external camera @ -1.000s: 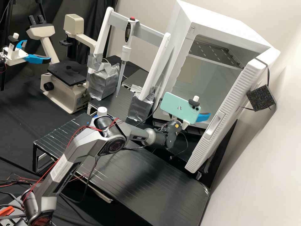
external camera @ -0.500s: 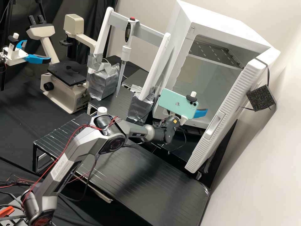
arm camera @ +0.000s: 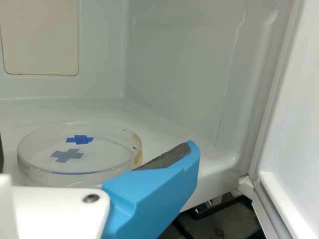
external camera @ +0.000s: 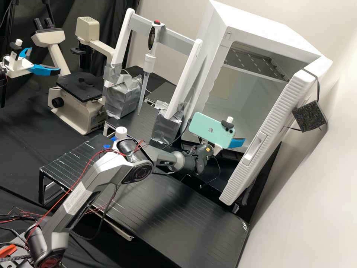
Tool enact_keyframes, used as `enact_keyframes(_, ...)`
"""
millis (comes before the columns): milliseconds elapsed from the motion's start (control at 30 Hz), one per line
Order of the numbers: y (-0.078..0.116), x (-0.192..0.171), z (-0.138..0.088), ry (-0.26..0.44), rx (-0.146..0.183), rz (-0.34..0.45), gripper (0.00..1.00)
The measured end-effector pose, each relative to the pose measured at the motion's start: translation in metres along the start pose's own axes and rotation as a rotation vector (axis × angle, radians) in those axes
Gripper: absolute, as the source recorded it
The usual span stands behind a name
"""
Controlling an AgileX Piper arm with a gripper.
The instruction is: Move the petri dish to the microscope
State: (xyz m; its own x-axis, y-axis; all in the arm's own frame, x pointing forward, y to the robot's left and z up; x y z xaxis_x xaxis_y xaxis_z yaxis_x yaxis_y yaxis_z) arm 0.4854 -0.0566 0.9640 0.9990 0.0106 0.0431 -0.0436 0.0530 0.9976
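the blue fingers [arm camera: 154, 191] stand spread, with the petri dish [arm camera: 82, 155] lying flat ahead of the gap between them, so you seem to be at the pick-up, needing careful centring, then a gentle close.

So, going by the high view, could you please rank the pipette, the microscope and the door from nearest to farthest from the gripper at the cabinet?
1. Door: close by, on the right.
2. Pipette: to the left, hanging in its rack.
3. Microscope: farther left, past the rack.
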Motion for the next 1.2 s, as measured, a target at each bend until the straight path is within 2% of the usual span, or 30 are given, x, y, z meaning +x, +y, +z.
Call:
enact_keyframes(400, 0.0049, 0.0028, -0.0034, 0.01, -0.019, 0.007, 1.0)
enact_keyframes(433, 0.0052, 0.0029, -0.0036, 0.01, -0.02, 0.008, 0.0)
enact_keyframes(1200, 0.0051, 0.003, -0.0038, 0.01, -0.026, 0.004, 0.0)
